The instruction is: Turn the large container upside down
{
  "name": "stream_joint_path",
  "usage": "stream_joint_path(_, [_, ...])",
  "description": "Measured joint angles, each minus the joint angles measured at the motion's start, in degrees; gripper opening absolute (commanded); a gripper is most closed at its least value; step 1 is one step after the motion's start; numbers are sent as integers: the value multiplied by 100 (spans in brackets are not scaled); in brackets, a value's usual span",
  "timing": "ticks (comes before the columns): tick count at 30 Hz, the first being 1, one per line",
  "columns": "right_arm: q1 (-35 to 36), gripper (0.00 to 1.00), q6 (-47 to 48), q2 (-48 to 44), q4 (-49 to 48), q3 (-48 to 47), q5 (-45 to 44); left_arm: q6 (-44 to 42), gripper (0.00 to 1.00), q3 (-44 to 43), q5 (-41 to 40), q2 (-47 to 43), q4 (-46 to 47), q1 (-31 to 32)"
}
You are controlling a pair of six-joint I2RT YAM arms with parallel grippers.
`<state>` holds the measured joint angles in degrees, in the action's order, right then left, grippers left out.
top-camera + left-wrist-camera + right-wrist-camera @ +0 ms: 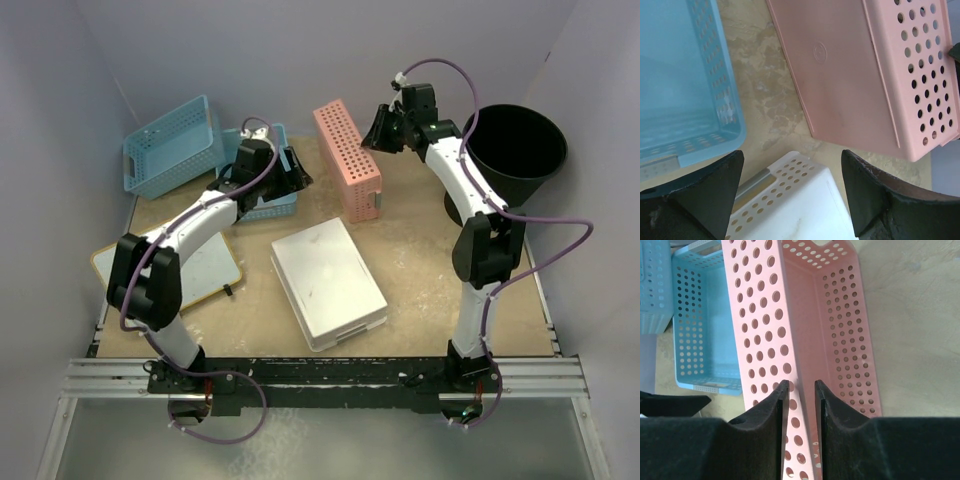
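Observation:
The large white container (328, 280) lies bottom up in the middle of the table; its perforated corner shows in the left wrist view (790, 205). My left gripper (292, 172) hovers open and empty above that far corner (792, 155). A long pink perforated container (348, 155) stands on its long side, opening to the right. It also shows in the left wrist view (855, 75). My right gripper (375, 130) is at the middle of its upper right edge. Its jaws (801, 384) stand a narrow gap apart, over the pink upper wall (765, 315), holding nothing.
A blue basket (175, 145) lies tipped at the back left. A second blue basket (265, 195) sits under my left wrist. A black bucket (515, 150) stands at the back right. A white board (210, 270) lies at the left edge.

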<state>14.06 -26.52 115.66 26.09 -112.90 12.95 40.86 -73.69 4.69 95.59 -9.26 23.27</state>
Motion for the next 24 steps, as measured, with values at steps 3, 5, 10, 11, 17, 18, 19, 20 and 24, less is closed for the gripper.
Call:
stream_joint_path(3, [0,17,0,2,0,0,2,162,76,-72,173,262,190,0])
stream_joint_path(5, [0,8,4,11,-4,0,4,249,76,-116,269,323,304,0])
stream_joint_path(10, [0,0,-66,33,-35,0,118,466,76,-289,538,507,763,0])
stream_joint_path(11, [0,0,-98,33,-48,0,155,509,76,-339,595,570,855,0])
stream_joint_path(17, [0,0,-256,63,-118,0,306,721,76,-627,920,1034,1250,0])
stream_joint_path(18, [0,0,-297,66,-138,4,328,761,76,-640,966,1080,1294,0])
stream_joint_path(19, [-4,0,-350,66,-175,22,354,804,76,-667,1016,1137,1322,0])
stream_joint_path(20, [-9,0,-400,66,-216,48,407,841,76,-688,1062,1189,1368,0])
stream_joint_path(24, [-15,0,-675,66,-457,210,629,1025,76,-721,1226,1283,1572,-17])
